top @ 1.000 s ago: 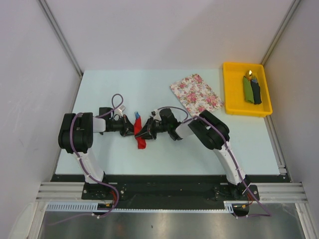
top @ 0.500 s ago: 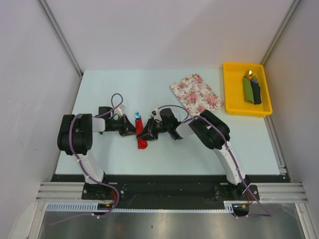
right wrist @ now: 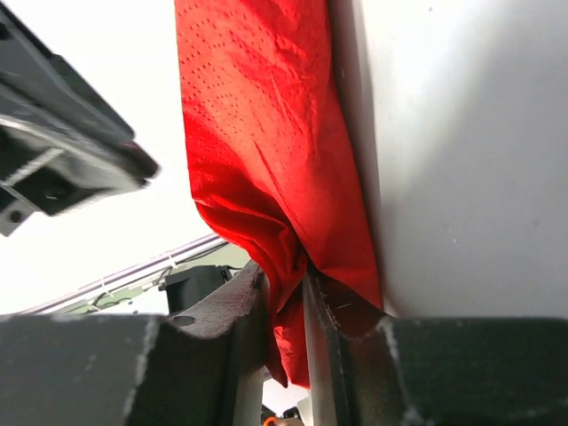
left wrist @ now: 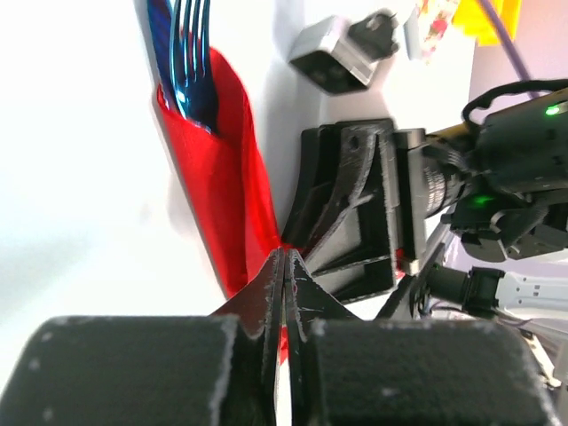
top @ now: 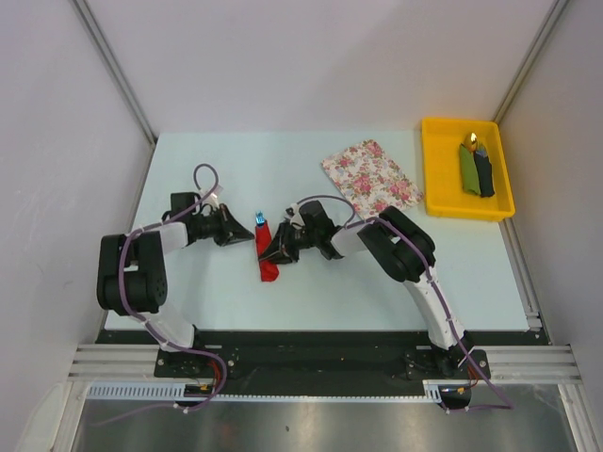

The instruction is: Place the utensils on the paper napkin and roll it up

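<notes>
The left arm reaches in from the left side of the bench [top: 311,292]. The left end effector [top: 243,235] lies low over the surface and points right, its 2 fingers pressed together with nothing seen between them. In the left wrist view its tips sit right at the lower edge of the red sheet; whether they touch it cannot be told.

Just right of it lies the paper napkin [top: 267,256], rolled into a narrow red bundle. It lies on the bench between the 2 arms, running from the far end toward the near end. The utensils [top: 259,219] are inside the roll. Only blue fork tines and a second blue tip poke out of its far open end, seen clearly by the left wrist camera; no pink piece can be made out.

The right end effector [top: 271,252] comes in from the right and meets the roll about midway along its length. The right wrist view shows a crumpled fold of the red paper caught in the narrow gap between its 2 fingers, so it is clamped on the napkin.

Farther right, a floral cloth [top: 370,177] lies flat on the bench, well apart from the roll. At the far right stands a yellow tray [top: 426,169] holding a green roll [top: 468,168] and a dark roll [top: 484,174] side by side.
</notes>
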You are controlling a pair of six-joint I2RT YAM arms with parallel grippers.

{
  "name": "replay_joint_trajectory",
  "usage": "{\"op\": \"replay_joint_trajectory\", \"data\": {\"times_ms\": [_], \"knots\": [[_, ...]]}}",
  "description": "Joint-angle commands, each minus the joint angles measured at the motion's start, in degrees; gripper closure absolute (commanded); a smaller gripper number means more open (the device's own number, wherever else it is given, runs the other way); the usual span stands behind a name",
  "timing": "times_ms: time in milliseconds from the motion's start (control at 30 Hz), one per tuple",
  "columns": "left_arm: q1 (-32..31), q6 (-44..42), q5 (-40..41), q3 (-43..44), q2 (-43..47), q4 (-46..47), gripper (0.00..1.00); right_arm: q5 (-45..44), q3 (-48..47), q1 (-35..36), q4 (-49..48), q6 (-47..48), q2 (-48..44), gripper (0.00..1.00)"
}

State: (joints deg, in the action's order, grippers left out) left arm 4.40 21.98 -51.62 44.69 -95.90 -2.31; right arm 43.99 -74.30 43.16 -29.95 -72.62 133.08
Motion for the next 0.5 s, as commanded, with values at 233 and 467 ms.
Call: {"op": "replay_joint_trajectory", "data": {"times_ms": [233,467], "knots": [[-0.71,-7.90,2.04,8.13,1.33,-9.37,0.84,-3.73,-2.69,-0.35,9.48,-0.42,2.28,0.65],[-3.97,-9.67,4.33,9.37,-0.25,-11.49,0.76,-3.82,-4.18,0.00,10.87,0.46,2.63,0.65]]}}
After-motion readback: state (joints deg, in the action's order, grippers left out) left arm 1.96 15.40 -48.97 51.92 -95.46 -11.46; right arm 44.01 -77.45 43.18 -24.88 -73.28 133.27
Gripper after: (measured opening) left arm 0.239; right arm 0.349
